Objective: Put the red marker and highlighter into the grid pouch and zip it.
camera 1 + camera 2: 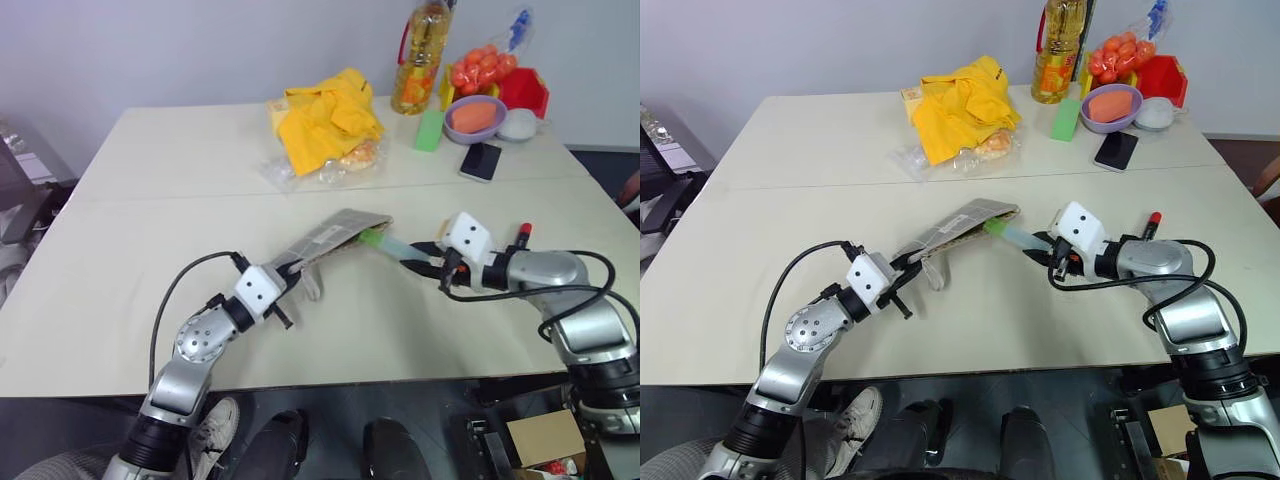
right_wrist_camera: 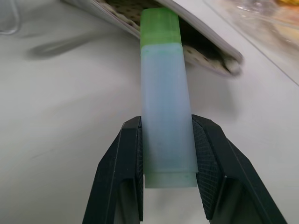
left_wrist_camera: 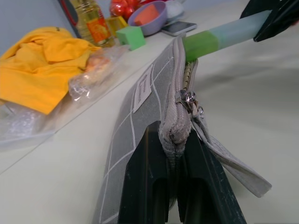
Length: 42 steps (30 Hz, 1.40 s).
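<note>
Left end effector (image 3: 175, 186): clamped tight on the zipper edge of the grid pouch (image 1: 325, 240) — one end held up off the table (image 1: 130, 250).
Right end effector (image 2: 167, 154): closed around the highlighter's (image 2: 163, 93) pale body, green cap at the pouch's open mouth.
Red marker (image 1: 523, 235): on the table just behind the right arm — well apart from the pouch.

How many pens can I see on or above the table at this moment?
2. The highlighter is held in the right claw, green cap at the mouth of the grid pouch. The red marker shows behind the right arm. More may be hidden.
</note>
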Each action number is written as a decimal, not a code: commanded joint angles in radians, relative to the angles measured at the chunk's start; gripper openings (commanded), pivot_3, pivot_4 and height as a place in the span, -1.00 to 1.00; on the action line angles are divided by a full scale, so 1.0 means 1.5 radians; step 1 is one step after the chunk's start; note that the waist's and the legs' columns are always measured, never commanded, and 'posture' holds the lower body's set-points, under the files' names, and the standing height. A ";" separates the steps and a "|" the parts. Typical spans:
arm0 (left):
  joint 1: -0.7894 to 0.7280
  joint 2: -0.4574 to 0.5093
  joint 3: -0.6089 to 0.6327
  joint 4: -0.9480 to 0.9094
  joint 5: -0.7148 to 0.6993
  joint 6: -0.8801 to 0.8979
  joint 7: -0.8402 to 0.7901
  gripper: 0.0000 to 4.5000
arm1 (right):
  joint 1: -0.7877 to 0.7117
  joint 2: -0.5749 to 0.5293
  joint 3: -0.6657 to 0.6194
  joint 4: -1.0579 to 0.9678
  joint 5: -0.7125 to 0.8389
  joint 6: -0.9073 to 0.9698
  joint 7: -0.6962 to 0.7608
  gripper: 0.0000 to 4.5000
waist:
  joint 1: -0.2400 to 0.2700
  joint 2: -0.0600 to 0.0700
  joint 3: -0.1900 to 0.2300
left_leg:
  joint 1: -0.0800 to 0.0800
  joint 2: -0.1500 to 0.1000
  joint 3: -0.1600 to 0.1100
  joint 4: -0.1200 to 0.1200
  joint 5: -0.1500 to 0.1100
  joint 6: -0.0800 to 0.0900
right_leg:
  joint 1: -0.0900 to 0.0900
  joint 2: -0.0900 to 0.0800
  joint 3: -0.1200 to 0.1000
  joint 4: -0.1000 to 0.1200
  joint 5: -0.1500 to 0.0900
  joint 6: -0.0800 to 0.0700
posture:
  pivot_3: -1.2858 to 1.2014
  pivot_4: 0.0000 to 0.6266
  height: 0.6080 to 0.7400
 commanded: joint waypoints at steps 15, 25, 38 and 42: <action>-0.033 0.058 -0.012 -0.025 -0.046 -0.026 -0.133 -1.00 | -0.082 -0.070 0.112 -0.027 -0.126 -0.144 0.102 -0.38 | 0.001 0.000 0.000 | 0.000 0.000 0.000 0.000 0.000 0.000 | 0.000 0.000 0.000 0.000 0.000 0.000 | 0.03 -0.52 1.00; -0.039 0.028 0.002 -0.010 -0.045 0.000 -0.093 -1.00 | -0.039 -0.069 -0.069 -0.072 0.015 0.019 0.057 0.95 | 0.001 0.000 0.000 | 0.000 0.000 0.000 0.000 0.000 0.000 | 0.000 0.000 0.000 -0.001 0.000 0.000 | 0.03 -0.52 1.00; -0.053 -0.039 -0.014 0.028 -0.014 0.016 -0.031 -1.00 | -0.041 0.027 -0.277 0.130 0.030 0.278 -0.286 0.98 | -0.001 0.000 0.000 | 0.000 0.000 0.000 0.000 0.000 0.000 | 0.000 0.000 0.000 -0.001 0.000 0.000 | 0.03 -0.52 1.00; -0.057 -0.048 -0.017 0.034 -0.010 0.014 -0.025 -1.00 | -0.045 0.061 -0.287 0.147 0.018 0.338 -0.374 0.98 | 0.000 0.000 0.000 | 0.000 0.000 0.000 0.000 0.000 0.000 | 0.000 0.000 0.000 0.000 0.000 0.000 | 0.03 -0.52 1.00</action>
